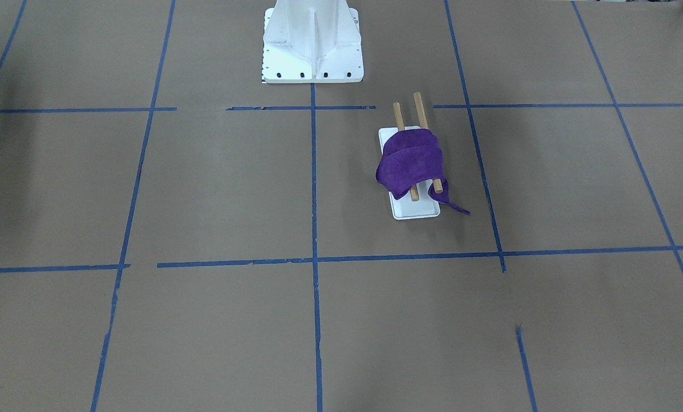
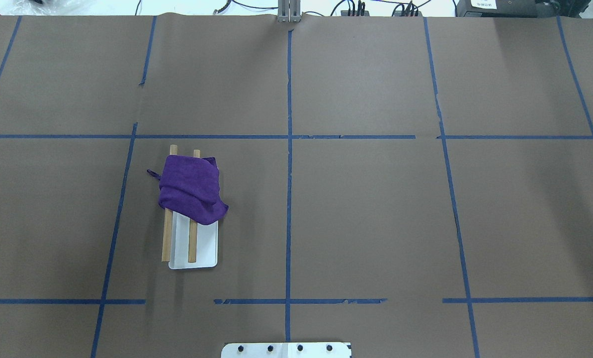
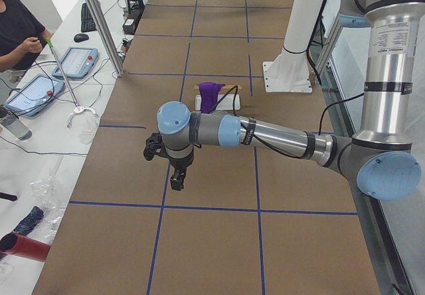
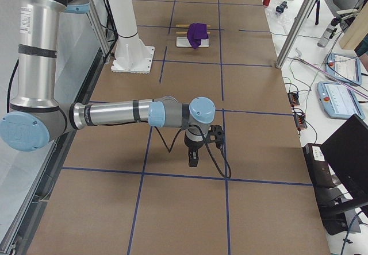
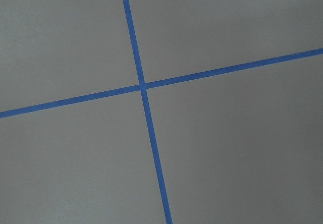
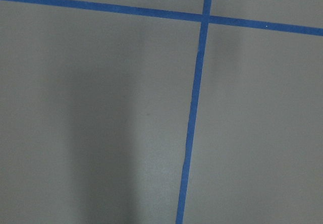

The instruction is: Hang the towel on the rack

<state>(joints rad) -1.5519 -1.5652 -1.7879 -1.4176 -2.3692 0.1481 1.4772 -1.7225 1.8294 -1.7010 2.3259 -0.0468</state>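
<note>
A purple towel lies draped over both wooden rods of a rack with a white base; one corner trails onto the table. In the overhead view the towel covers the far half of the rods and the base. Both arms are far from the rack. My left gripper shows only in the exterior left view and my right gripper mainly in the exterior right view. I cannot tell whether either is open or shut. Both wrist views show only brown paper and blue tape.
The robot's white pedestal stands at the table's near-robot edge. Blue tape lines grid the brown paper. An operator and teach pendants sit beside the table, with a metal post at its edge.
</note>
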